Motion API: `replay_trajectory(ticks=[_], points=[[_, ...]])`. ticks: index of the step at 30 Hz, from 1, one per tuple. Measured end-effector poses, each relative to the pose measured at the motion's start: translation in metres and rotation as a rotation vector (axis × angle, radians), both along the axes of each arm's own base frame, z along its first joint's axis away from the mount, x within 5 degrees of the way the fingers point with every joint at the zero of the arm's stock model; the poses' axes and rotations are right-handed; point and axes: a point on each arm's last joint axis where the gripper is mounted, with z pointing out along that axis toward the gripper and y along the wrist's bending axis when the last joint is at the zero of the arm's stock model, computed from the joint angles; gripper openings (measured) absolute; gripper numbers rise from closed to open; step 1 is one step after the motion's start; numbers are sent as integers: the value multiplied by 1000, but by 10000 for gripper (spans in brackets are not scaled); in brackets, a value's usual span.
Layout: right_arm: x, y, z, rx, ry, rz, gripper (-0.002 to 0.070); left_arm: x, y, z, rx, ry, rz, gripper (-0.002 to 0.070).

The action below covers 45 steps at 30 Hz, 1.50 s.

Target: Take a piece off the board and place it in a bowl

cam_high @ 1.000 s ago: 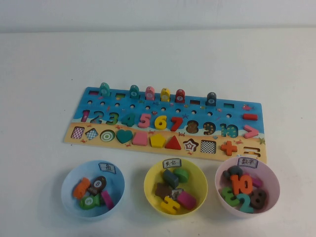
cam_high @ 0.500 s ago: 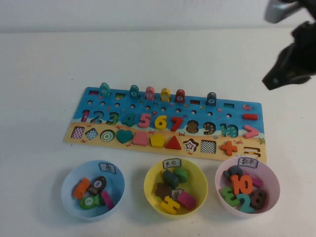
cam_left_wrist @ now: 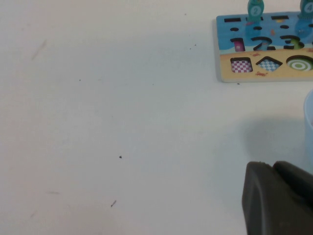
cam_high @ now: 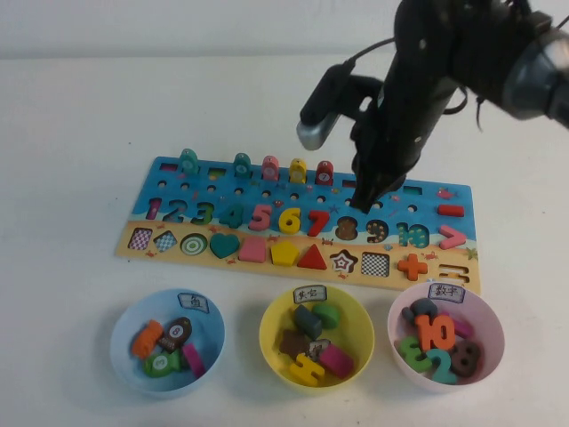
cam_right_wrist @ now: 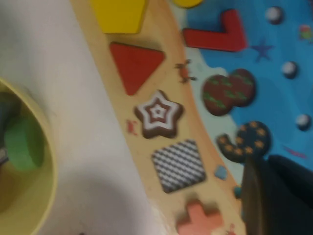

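Note:
The red triangle [cam_high: 312,258] lies in its slot on the tan strip of the board [cam_high: 147,191], between the yellow pentagon and the star. It also shows in the right wrist view [cam_right_wrist: 134,63]. The yellow bowl [cam_high: 268,327] with a white label stands just in front of it and holds several pieces; its rim shows in the right wrist view [cam_right_wrist: 46,161]. My right gripper [cam_high: 364,197] hangs shut and empty over the board's blue part near the 8 and 9, behind and right of the triangle. My left gripper [cam_left_wrist: 274,171] is shut and empty over bare table, left of the board.
A pale blue bowl [cam_high: 120,338] stands left of the yellow one and a pale pink bowl [cam_high: 493,342] right of it, both holding pieces. Coloured pegs [cam_high: 269,167] stand along the board's back edge. The right arm [cam_high: 444,53] reaches in from the back right.
The right arm has swung in from the upper right and come down over the board's right half. Board, pieces and bowls have not moved.

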Motion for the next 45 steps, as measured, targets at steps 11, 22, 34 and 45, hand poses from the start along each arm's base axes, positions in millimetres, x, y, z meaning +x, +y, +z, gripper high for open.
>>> replay_trajectory(ticks=[11, 22, 34, 45], points=[[-12, 40, -32, 69, 116, 143, 330, 0, 0, 0, 0, 0, 0, -4], [-12, 56, -70, 32, 191, 103, 403, 0, 0, 0, 0, 0, 0, -4], [-2, 56, -89, -1, 157, -16, 374, 0, 0, 0, 0, 0, 0, -4], [-4, 68, -91, 21, 118, -16, 373, 0, 0, 0, 0, 0, 0, -4]])
